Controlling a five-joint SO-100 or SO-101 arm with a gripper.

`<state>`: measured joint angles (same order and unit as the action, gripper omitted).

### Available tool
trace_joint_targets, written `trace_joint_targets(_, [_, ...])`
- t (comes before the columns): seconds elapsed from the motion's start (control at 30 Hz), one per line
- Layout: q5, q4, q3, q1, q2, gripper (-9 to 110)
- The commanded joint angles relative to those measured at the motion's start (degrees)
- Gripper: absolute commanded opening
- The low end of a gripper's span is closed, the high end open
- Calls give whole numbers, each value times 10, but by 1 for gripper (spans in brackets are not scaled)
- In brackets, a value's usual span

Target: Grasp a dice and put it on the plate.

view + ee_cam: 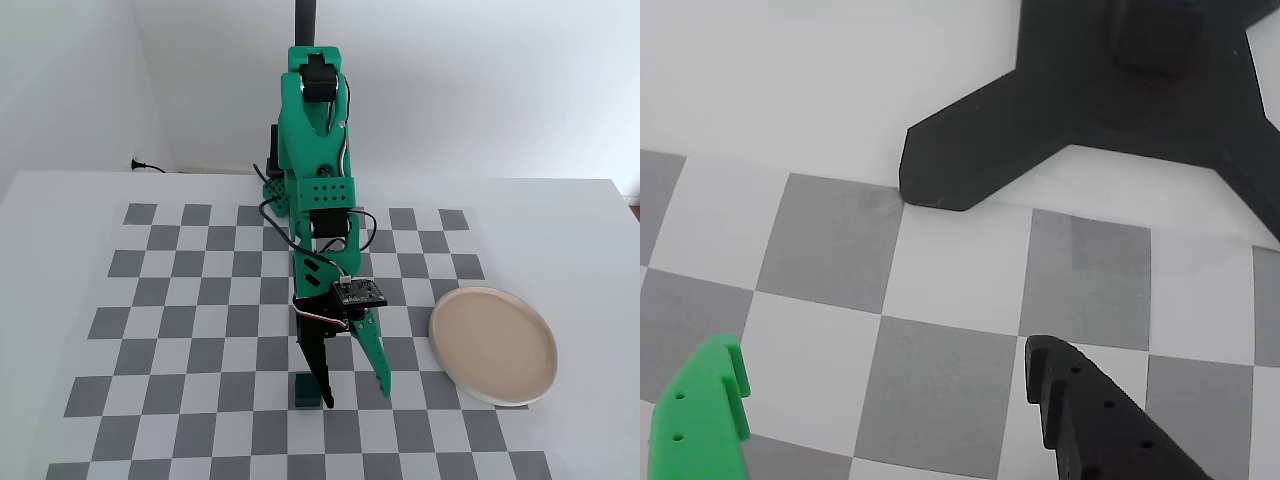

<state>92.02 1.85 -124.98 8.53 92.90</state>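
In the fixed view the dice (302, 391), a small dark green cube, sits on the checkerboard near its front edge. My gripper (356, 397) hangs over the board, slanting forward and down, and is open. Its black finger (320, 372) stands right beside the dice, which lies outside the jaws on that finger's left. The plate (493, 345), beige with a white rim, lies to the right, apart from the gripper. In the wrist view the gripper (883, 350) shows a green finger (700, 420) and a black finger (1090, 420) wide apart with only checkerboard between them. The dice and the plate are out of the wrist view.
A black stand foot (1090, 100) rests on the white table past the checkerboard's edge (840, 180) in the wrist view. The green arm (315, 180) rises from the board's far side in the fixed view. White table surrounds the mat.
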Motion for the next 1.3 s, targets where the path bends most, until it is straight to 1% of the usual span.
trace_joint_targets(0.0, [15,-11,55,4,4,25])
trace_joint_targets(0.2, [16,-12,54,9,-24,24])
trace_joint_targets(0.37, [6,-1,54,14,-13,24])
trace_joint_targets(0.7, [-17,90,54,28,38,24])
trace_joint_targets(0.97, [-25,98,54,25,54,23])
trace_joint_targets(1.27, [-16,80,56,-21,44,23])
